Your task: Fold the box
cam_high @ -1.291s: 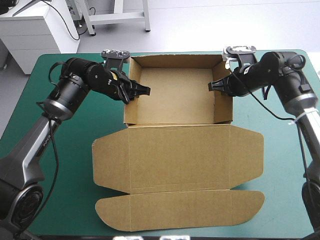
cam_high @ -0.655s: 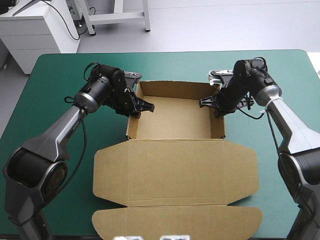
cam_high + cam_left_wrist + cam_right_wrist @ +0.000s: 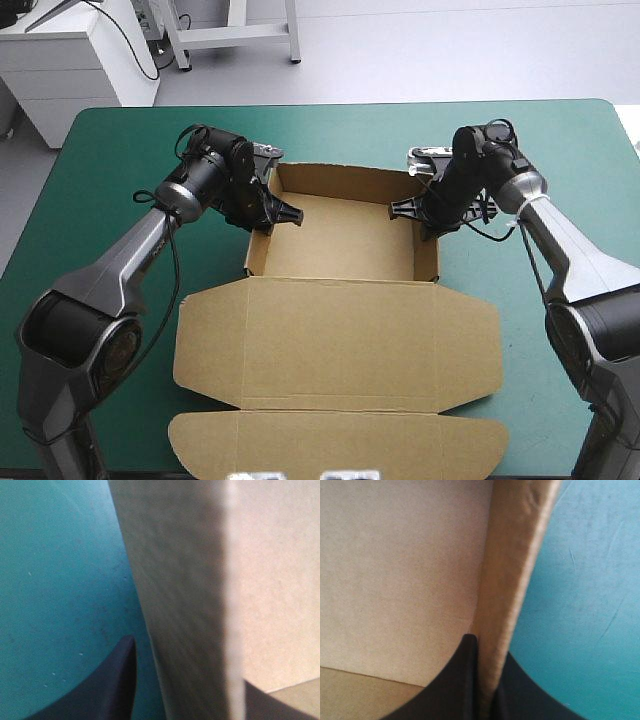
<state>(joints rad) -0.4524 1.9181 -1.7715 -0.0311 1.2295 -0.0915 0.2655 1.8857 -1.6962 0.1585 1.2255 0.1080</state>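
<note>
From above, the brown box (image 3: pixel 340 340) lay in the middle of the table (image 3: pixel 110 150): an open tray on the far side, its lid flat toward the near edge. The left tool (image 3: pixel 290 212) stood partly open around the left wall of the tray and the right tool (image 3: pixel 400 209) pinched the right wall.

In the left wrist view, the left tool (image 3: pixel 190 665) had this wall between its black fingers (image 3: pixel 112 685), one outside above the teal-green cover (image 3: pixel 50 580), the other inside the tray.

In the right wrist view, the right tool (image 3: pixel 486 647) was almost pressed together, with the wall's edge gripped between the fingers. The inside of the tray was on one side of it, the cover on the other.
</note>
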